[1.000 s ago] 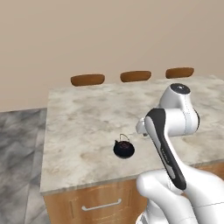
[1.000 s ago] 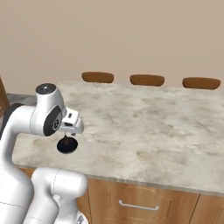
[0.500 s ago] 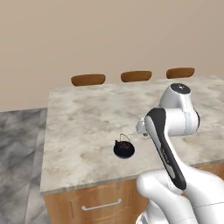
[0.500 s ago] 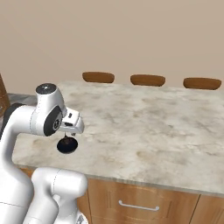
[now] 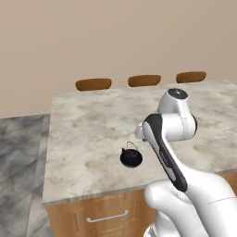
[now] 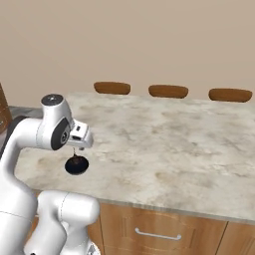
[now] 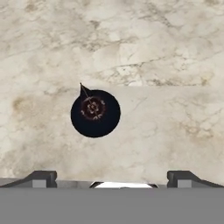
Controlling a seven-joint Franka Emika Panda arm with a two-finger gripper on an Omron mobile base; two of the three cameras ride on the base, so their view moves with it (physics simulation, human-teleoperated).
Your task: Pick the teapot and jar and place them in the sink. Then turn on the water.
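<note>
Sitting alone on a marble counter [image 5: 88, 125], a small black teapot [image 5: 131, 158] with a thin wire loop handle, close to the counter's near edge and well in from the left edge. Hovering above and just behind the teapot, a white arm with its gripper [image 7: 111, 177] spread wide, fingertips [image 7: 41, 178] well apart and pinching nothing, no contact with the pot. Seen straight down from the hand camera, the teapot [image 7: 95, 113] round and dark, lying ahead of the gap between the fingertips and a little toward the left one, bare stone on every side.

Nothing on the counter near the teapot: open marble to its left, right and beyond, all the way to the far edge. Lined along that far edge, well apart from the teapot, three brown stool seats [image 5: 93, 84]. Below the near edge, directly in front of the teapot, a wooden drawer front with a pale handle [image 5: 107, 216]. To the left of the counter, grey floor [image 5: 21, 152]; behind everything, a plain beige wall [image 5: 115, 37].

From the right base camera, the teapot [image 6: 76, 165] partly tucked under the wrist, near the counter's near-left corner, with a broad stretch of unoccupied marble [image 6: 169, 139] running off to the right.
</note>
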